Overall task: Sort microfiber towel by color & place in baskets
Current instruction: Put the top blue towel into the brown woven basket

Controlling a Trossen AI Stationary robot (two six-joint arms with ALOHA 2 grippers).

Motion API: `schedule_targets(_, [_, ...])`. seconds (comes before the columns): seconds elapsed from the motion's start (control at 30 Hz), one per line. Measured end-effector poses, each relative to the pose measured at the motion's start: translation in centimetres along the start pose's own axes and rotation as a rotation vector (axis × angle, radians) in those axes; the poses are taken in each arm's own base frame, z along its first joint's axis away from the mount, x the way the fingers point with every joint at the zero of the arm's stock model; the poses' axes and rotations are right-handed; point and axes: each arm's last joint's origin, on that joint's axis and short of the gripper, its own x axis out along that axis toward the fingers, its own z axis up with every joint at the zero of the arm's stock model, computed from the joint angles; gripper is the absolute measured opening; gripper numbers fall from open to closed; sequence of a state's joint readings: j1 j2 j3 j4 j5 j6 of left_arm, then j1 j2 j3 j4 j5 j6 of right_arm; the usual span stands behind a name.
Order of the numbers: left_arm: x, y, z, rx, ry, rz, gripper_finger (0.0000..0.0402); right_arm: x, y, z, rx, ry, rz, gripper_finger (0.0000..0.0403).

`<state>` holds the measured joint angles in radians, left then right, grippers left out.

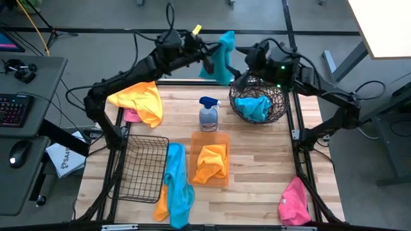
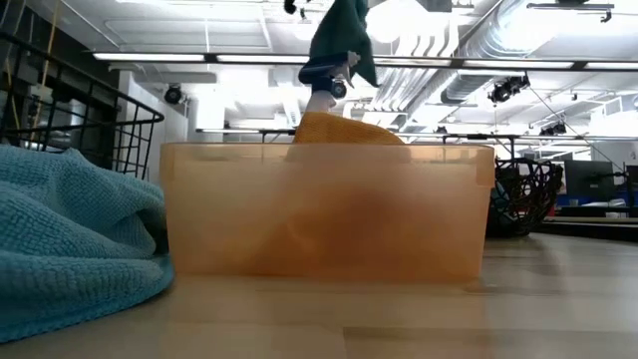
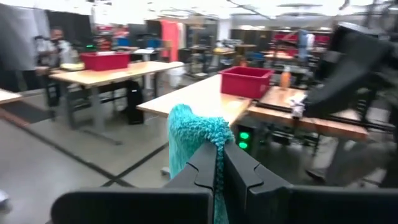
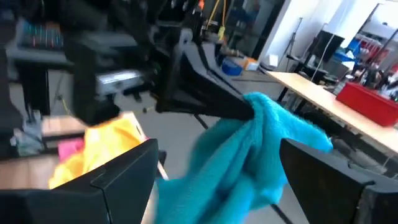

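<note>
While the left end effector [image 1: 207,56] pinches a teal towel [image 1: 223,58] hanging lengthwise downward, the right end effector [image 1: 247,64] gapes wide.

spray bottle [image 2: 321,95]: low view, mostly hidden behind the orange bin [image 2: 327,211].
blue towel [image 2: 70,239]: cut off at 9 o'clock.
wire bowl-basket [image 2: 526,196]: small, partly behind the bin's corner.

robotics lab, rows of workbenches [image 3: 186,99], red bins [image 3: 247,81], exposed ceiling ducts [image 2: 478,40]
</note>
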<state>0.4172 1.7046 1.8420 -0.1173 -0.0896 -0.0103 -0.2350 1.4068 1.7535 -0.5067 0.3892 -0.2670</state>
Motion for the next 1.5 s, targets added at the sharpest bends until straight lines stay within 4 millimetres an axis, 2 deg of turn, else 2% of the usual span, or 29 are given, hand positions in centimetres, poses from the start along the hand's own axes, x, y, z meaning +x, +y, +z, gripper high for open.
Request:
schedule_targets(0.17, [-0.1,-1.3,0.1,0.047,-0.007,-0.09,0.0,1.7,0.7,-0.8,-0.101,0.052,0.003,0.0332])
schedule_targets(0.3, [-0.4,-2.0,0.1,0.069,-0.005,-0.111,0.0,2.5,0.9,-1.3,-0.159,0.097,-0.072,0.0332])
schedule_targets(0.43, [-0.7,-2.2,0.4,0.074,-0.002,-0.119,0.0,2.5,0.7,-1.2,-0.202,0.111,-0.131,0.0332])
schedule_targets(0.63, [-1.1,-2.6,0.7,0.072,-0.018,-0.182,0.0,2.7,0.9,-1.2,-0.201,0.093,-0.092,0.032])
schedule_targets(0.73, [-1.1,-2.7,0.7,0.067,-0.017,-0.197,0.0,3.1,1.1,-1.1,-0.171,0.075,-0.085,0.0288])
schedule_targets(0.83, [-1.1,-2.8,0.7,0.065,-0.017,-0.198,0.0,3.2,1.2,-1.0,-0.126,0.048,-0.056,0.0226])
schedule_targets(0.93, [-1.1,-2.8,0.7,0.054,-0.016,-0.199,0.0,3.3,1.3,-1.0,-0.095,0.043,-0.049,0.0129])
schedule_targets(1.0, [-1.2,-2.8,0.7,0.045,-0.015,-0.199,0.0004,3.3,1.3,-1.0,-0.075,0.041,-0.042,0.0048])
schedule_targets(1.03, [-1.3,-2.7,0.9,0.04,-0.014,-0.196,0.001,3.2,1.3,-0.9,-0.07,0.038,-0.038,0.0026])
schedule_targets(1.13, [-1.8,-2.3,1.3,0.036,-0.018,-0.187,0.0036,3.0,1.1,-0.8,-0.052,0.032,-0.04,0.0024])
schedule_targets(1.27, [-3.4,-0.9,2.4,0.063,-0.003,-0.134,0.0082,2.2,0.5,-1.1,-0.102,0.083,-0.081,0.0007])
schedule_targets(1.5, [-8.6,3.0,3.2,0.171,0.225,0.075,0.0152,-0.4,-2.7,-2.8,-0.057,0.276,-0.17,0.0005])
